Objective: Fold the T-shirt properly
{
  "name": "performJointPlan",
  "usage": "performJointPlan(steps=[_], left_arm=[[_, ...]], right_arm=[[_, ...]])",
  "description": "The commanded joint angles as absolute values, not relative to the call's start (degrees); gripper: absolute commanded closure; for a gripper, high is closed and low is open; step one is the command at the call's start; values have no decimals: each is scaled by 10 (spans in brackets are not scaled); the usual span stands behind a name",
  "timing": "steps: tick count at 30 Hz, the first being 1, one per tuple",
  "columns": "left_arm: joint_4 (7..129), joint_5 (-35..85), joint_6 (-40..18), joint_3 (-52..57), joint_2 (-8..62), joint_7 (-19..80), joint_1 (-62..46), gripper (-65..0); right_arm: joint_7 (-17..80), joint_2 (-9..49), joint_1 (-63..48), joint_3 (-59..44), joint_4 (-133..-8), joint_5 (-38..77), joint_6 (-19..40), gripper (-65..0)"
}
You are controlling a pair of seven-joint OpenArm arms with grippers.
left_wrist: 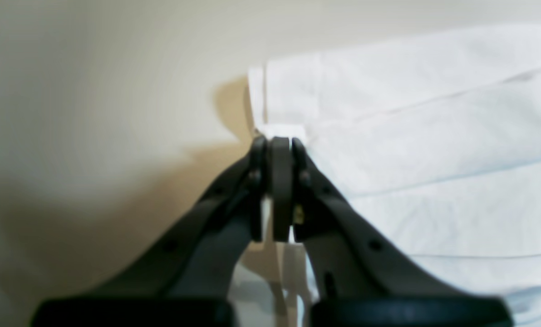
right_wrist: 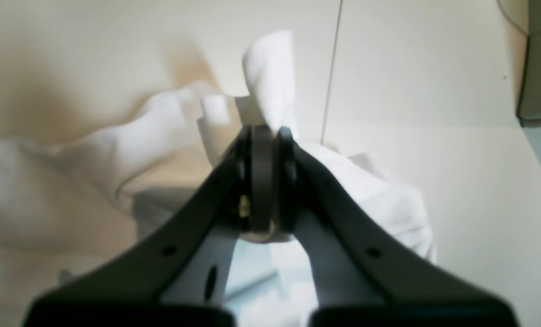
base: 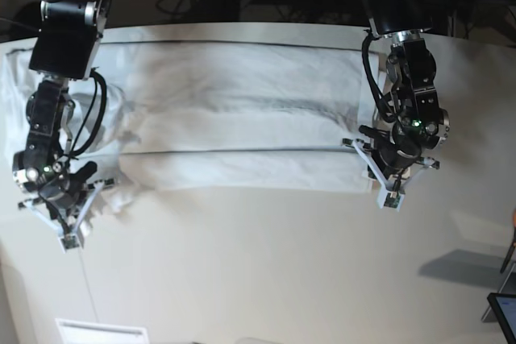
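Observation:
The white T-shirt [base: 242,118] lies stretched sideways along the far half of the table, folded lengthwise into long bands. At its right end in the base view, my left gripper [base: 389,199] is shut on the near corner. Seen from the left wrist, that gripper [left_wrist: 279,141] pinches the hemmed corner of the T-shirt [left_wrist: 434,136], which lies flat in layers to the right. My right gripper [base: 71,239] is shut on the bunched left end. The right wrist view has that gripper [right_wrist: 266,131] clamping a fold of the T-shirt [right_wrist: 388,200], with a peak of cloth standing above the jaws.
The off-white table [base: 282,263] reaches toward the camera in front of the shirt. A thin seam [right_wrist: 331,68] crosses the tabletop, and a grey box [right_wrist: 540,68] sits at its edge. A white label [base: 101,332] lies at the near edge. Cables hang behind the far edge.

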State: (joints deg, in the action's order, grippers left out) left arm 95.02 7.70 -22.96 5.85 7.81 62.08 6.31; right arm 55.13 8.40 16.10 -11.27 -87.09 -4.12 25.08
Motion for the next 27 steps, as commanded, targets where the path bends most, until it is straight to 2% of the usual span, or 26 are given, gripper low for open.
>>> performJointPlan(steps=[1, 8, 14, 27], left_arm=[[965, 79, -227, 59, 81, 615, 73, 0], [969, 79, -228, 19, 88, 616, 66, 0], [1012, 79, -227, -7, 97, 616, 53, 0], [1025, 81, -229, -7, 135, 617, 29, 0]], right_arm=[[545, 87, 174, -115, -909, -36, 247, -1], [599, 69, 100, -115, -1055, -37, 247, -1], [623, 62, 47, -132, -1113, -36, 247, -1], [626, 29, -10, -199, -1146, -37, 283, -1]])
